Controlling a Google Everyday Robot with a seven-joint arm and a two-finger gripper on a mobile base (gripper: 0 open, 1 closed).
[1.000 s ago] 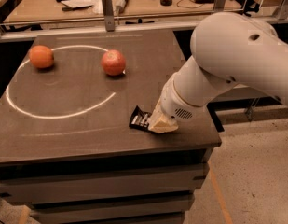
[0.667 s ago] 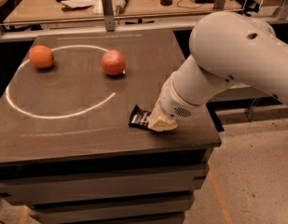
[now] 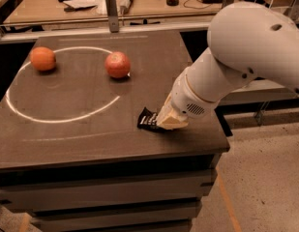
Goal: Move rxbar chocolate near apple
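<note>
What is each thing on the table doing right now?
rxbar chocolate: held near the front right of the table, right end hidden under the tool.
apple: sitting on the far right edge of the white ring, nothing touching it.
orange: sitting on the ring's far left edge, nothing touching it.
tool: holding the rxbar chocolate's right end.

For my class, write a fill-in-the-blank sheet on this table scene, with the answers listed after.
1. The gripper is down over one end of the black ___.
2. The white line on the table forms a ___.
3. Of the apple and the orange, the ___ lies nearer the gripper.
Answers: rxbar; circle; apple.
</note>
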